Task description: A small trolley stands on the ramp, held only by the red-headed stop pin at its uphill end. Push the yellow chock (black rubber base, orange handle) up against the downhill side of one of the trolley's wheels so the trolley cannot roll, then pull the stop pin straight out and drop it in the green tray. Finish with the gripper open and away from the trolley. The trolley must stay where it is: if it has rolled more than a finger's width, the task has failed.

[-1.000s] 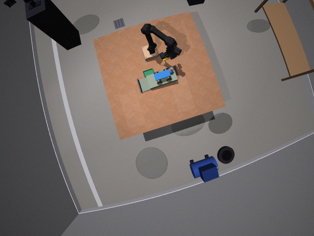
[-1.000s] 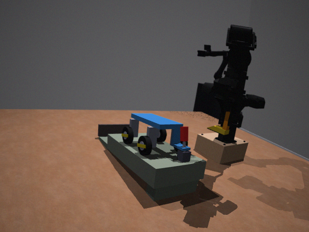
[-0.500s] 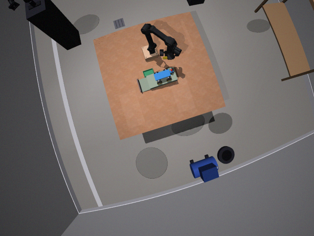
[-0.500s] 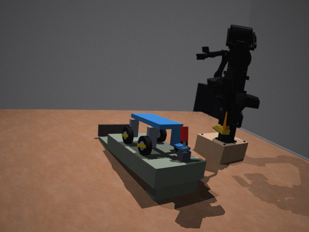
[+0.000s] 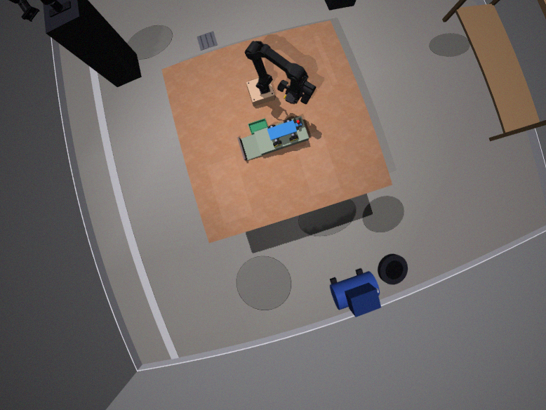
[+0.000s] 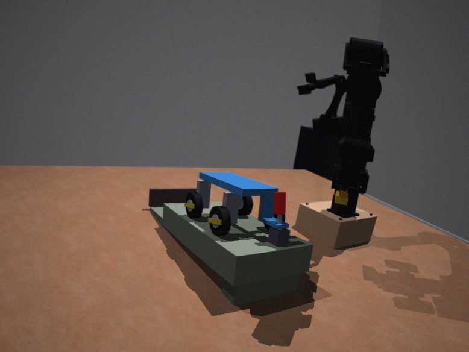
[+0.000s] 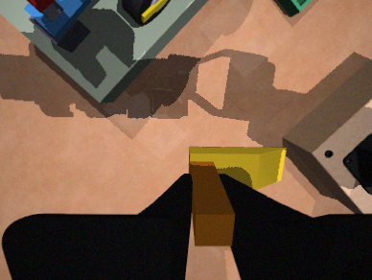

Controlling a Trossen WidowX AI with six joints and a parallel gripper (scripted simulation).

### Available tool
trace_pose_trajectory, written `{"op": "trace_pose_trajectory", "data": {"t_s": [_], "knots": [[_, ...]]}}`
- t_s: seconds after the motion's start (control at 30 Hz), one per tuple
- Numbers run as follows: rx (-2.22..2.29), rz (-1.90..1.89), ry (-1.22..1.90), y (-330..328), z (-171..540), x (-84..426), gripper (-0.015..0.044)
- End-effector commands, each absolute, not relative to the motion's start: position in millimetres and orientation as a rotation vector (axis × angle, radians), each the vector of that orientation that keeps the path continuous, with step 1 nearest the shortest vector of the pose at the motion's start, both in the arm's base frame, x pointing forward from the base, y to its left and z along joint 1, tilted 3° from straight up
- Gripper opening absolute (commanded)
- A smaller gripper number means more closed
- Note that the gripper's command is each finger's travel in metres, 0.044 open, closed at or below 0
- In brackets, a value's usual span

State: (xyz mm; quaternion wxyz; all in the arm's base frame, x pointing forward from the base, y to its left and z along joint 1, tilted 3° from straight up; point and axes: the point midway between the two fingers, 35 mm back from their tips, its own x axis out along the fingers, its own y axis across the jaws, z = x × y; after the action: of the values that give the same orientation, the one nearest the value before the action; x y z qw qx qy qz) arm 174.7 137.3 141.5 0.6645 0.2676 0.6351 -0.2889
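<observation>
My gripper (image 7: 203,181) is shut on the orange handle of the yellow chock (image 7: 256,160) (image 6: 341,199), held in the air beside the arm's base, off the ramp. The chock's rubber underside is hidden. The blue trolley (image 5: 282,130) (image 6: 231,180) stands on the pale green ramp (image 5: 252,147) (image 6: 196,242) (image 7: 153,35). The red-headed stop pin (image 5: 298,121) (image 6: 279,203) stands upright in its block at the trolley's uphill end. The green tray (image 5: 252,129) (image 7: 290,9) lies beside the ramp, on the side of the arm's base.
The arm's wooden base block (image 5: 263,103) (image 6: 316,227) (image 7: 330,132) is close to the chock, at its right in the wrist view. A dark end board (image 5: 242,148) (image 6: 170,198) stands across the ramp's downhill end. The trolley's wheels stick out at its sides.
</observation>
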Motion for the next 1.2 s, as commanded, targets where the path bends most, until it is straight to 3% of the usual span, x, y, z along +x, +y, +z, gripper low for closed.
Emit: {"op": "trace_pose_trajectory", "data": {"t_s": [0.0,0.6,1.17], "knots": [[0.695,-0.742,1.404,137.2,141.5,174.4,0.0],[1.153,-1.18,1.18,137.2,141.5,174.4,0.0],[1.185,-1.212,1.156,105.6,141.4,185.8,0.0]]}}
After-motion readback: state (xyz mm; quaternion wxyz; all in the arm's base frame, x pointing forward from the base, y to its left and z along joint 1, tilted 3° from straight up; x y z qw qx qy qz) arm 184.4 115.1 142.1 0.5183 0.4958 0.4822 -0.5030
